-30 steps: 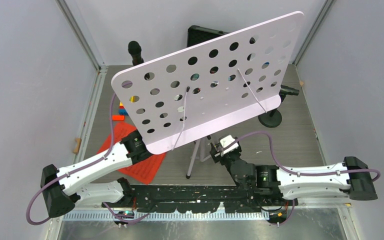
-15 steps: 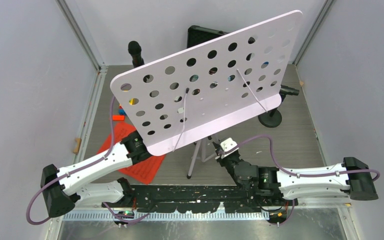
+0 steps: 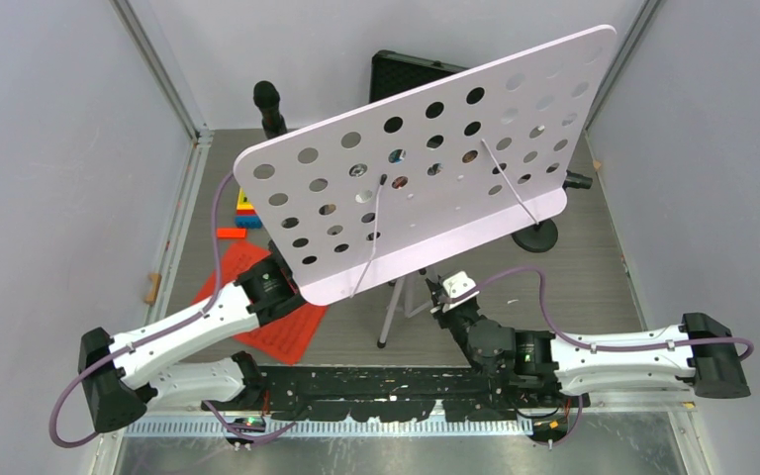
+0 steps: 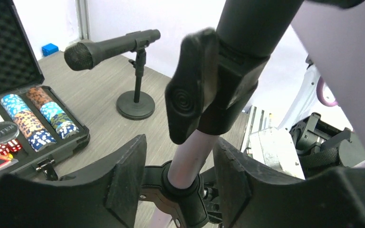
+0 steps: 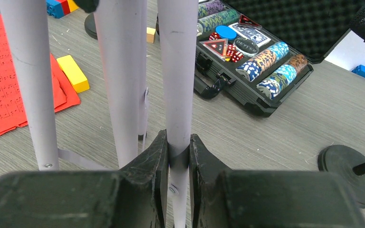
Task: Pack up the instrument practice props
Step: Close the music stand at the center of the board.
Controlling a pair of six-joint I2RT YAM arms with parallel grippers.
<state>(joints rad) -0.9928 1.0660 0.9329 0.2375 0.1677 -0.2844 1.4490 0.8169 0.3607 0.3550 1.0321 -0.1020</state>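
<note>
The white hole-punched music rack (image 3: 426,168) stands tilted over the middle of the table on silver tripod legs (image 3: 389,312). My left gripper (image 4: 178,159) is open around the rack's pale pole (image 4: 190,156) just below a black clamp knob (image 4: 195,90), with a gap on each side. My right gripper (image 5: 178,142) is shut on one silver leg (image 5: 178,71). Red sheet-music pages (image 3: 287,332) lie flat under the left arm. One black microphone (image 3: 267,99) stands at the back left. The other microphone (image 4: 109,45) sits on a round base (image 3: 534,236) at the right.
An open black case of poker chips (image 5: 252,61) lies behind the rack. Small yellow (image 5: 73,72) and blue (image 5: 363,71) blocks are scattered on the wood tabletop. Grey walls close in the left, right and back sides.
My left jaws have opened off the rack's pole. My right jaws have shut on a tripod leg. The rack's plate has shifted to the right.
</note>
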